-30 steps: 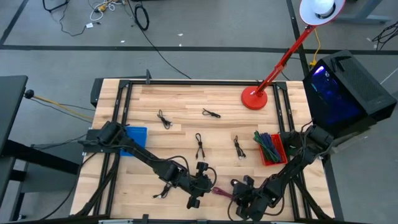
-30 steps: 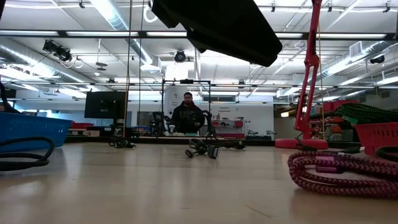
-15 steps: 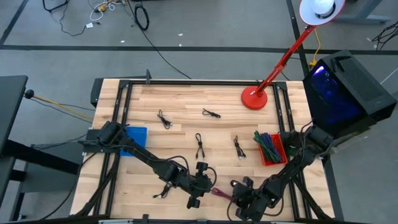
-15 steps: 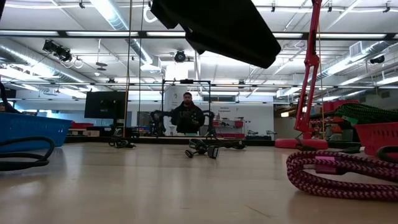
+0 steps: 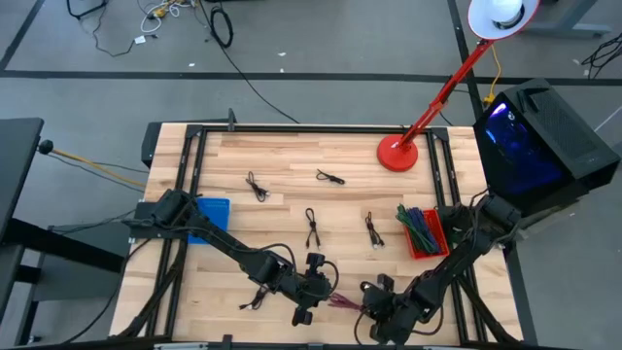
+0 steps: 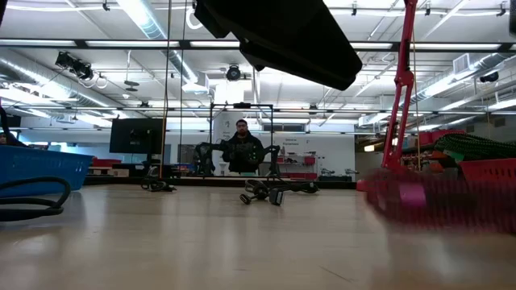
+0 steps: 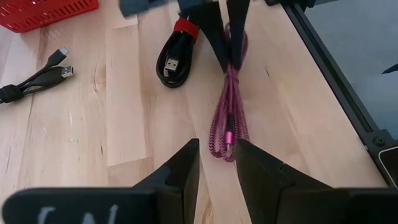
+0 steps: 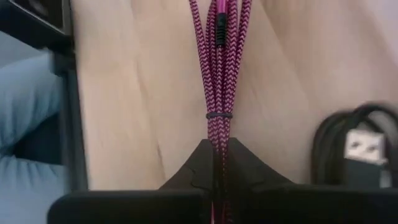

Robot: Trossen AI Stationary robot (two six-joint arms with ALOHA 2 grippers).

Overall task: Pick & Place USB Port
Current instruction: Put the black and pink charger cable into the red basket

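Note:
A pink braided USB cable (image 7: 229,115), bundled into a long narrow hank, is being lifted just off the wooden table near its front edge, between my two grippers (image 5: 343,300). My right gripper (image 8: 217,149) is shut on the hank (image 5: 369,305) near its middle. My left gripper (image 7: 217,158) stands open at one end of the hank, its fingers just short of it and apart from it (image 5: 316,290). In the low view the pink cable (image 6: 435,200) shows only as a blur. My right gripper pinches the pink cable's bundled middle (image 8: 217,134) between its two fingers, several strands together. The fingers (image 7: 231,43) slant down from the table's right side and lie along the hank. The rest of the hank stretches away from the fingers over the table.
A black coiled cable with a red band (image 7: 177,56) lies right beside the pink one. Other black cables (image 5: 312,229) dot the table's middle. A red basket (image 5: 424,233) stands at the right, a blue bin (image 5: 210,218) at the left, a red lamp base (image 5: 397,153) far right.
My right gripper has shut on the pink cable. The cable, still a narrow hank, is now moving, blurred in the low view. My left gripper has kept still.

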